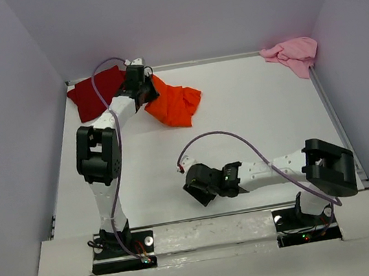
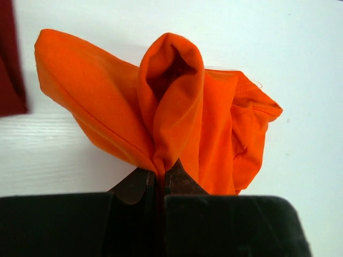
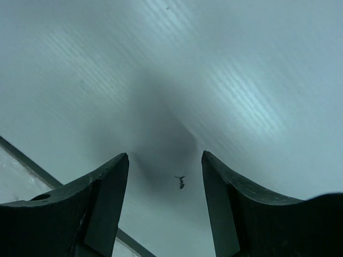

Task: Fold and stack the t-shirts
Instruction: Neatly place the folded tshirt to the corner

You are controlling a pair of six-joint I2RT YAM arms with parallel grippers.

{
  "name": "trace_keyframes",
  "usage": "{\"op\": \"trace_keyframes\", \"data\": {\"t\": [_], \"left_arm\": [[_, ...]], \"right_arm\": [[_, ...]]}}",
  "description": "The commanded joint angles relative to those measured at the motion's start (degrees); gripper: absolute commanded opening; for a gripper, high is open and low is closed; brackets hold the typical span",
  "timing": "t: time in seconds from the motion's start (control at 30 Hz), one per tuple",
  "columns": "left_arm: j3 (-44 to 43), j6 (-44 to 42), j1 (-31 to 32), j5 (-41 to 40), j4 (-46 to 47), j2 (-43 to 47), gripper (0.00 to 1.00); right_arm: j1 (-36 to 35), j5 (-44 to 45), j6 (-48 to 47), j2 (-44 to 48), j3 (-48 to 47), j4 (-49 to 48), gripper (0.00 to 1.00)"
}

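A: What sits nearest the bases?
B: The right gripper [image 1: 198, 193], low over the table [image 1: 258, 120] at about six o'clock, jaws spread with nothing between them.
A: And the left gripper [image 2: 161, 171]?
B: Out at eleven o'clock, clenched on a fold of the orange t-shirt [image 2: 171, 107], which bunches up from its tips.
A: The others?
B: The dark red t-shirt [image 1: 94, 92] lies beside it at ten o'clock. The pink t-shirt [image 1: 293, 53] is crumpled at two o'clock, in the far corner.

Plain, no prints: orange shirt [image 1: 178, 105], dark red shirt [image 1: 93, 94], pink shirt [image 1: 293, 53] pale. Table [image 1: 258, 120] white. Arms [image 1: 273, 170] white, black joints. Cables [image 1: 225, 133] purple.
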State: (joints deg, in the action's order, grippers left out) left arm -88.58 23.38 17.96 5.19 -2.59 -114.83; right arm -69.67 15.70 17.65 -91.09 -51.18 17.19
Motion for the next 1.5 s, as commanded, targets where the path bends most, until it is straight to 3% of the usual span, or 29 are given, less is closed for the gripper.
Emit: {"op": "trace_keyframes", "data": {"t": [0.0, 0.4, 0.77, 0.93, 1.17, 1.3, 1.47], "left_arm": [[-7.6, -9.4, -1.6, -4.3, -7.5, -2.6, 0.0], [-23.5, -17.7, -3.5, -20.1, -8.5, -13.8, 0.0], [-39.3, -21.8, -5.9, -25.7, -7.6, -20.6, 0.0], [-39.4, -21.0, -8.5, -25.6, -7.7, -18.9, 0.0], [-33.1, -19.5, -12.0, -23.8, -6.2, -12.7, 0.0], [-31.2, -19.3, -12.6, -22.4, -5.7, -10.0, 0.0], [-30.6, -19.2, -12.6, -22.2, -5.7, -8.2, 0.0]], "right_arm": [[-4.2, -1.6, 4.8, -0.7, 0.9, -4.0, 0.63], [-10.4, -4.8, 7.3, -9.8, 1.3, -9.0, 0.62], [-10.9, -10.1, 9.3, -13.6, 2.5, -13.9, 0.61], [-11.5, -10.0, 9.5, -15.5, 2.0, -14.6, 0.61], [-11.5, -1.3, 11.8, -7.5, 5.8, -16.5, 0.62], [-10.1, 8.3, 12.4, 6.1, 10.6, -16.1, 0.64], [-5.7, 11.6, 11.4, 17.7, 13.7, -13.7, 0.65]]}}
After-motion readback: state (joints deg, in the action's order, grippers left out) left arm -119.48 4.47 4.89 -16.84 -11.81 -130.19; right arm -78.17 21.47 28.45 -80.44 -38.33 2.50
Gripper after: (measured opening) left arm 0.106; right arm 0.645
